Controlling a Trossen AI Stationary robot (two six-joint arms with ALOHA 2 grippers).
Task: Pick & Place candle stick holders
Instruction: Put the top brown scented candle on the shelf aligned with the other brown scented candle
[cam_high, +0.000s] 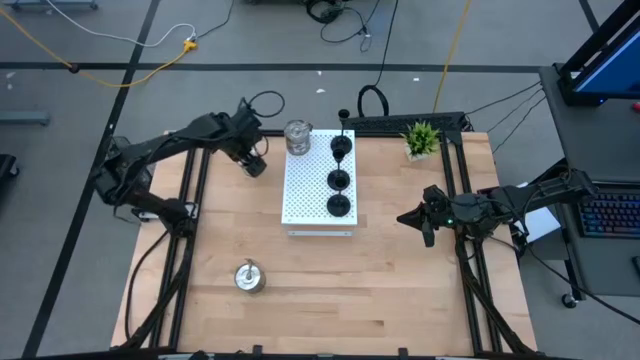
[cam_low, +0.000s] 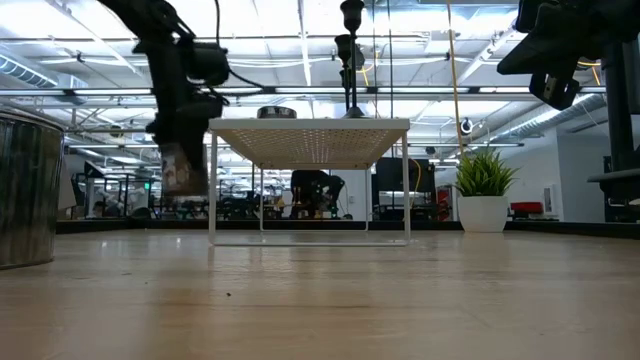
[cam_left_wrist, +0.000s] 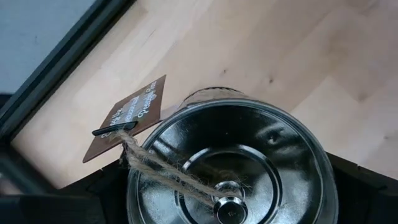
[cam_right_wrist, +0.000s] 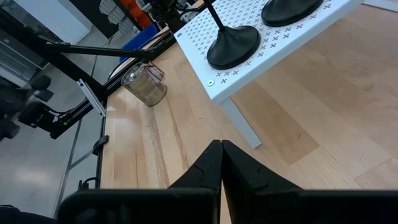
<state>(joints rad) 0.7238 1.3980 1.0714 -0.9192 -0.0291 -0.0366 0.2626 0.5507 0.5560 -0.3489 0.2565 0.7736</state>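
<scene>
Shiny silver metal candle holder (cam_left_wrist: 231, 163), probably light, rigid and slippery, sat gripped in left gripper (cam_high: 254, 163) jaws at eleven o'clock; right gripper (cam_right_wrist: 221, 163) jaws were closed empty.

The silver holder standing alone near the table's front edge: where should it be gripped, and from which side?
Grip the silver holder by its round wall, coming straight down from above. It stands upright on the table, closed by a lid, with nothing beside it, so fingers can probably close across the cup. The small centre post looks less sure.
</scene>
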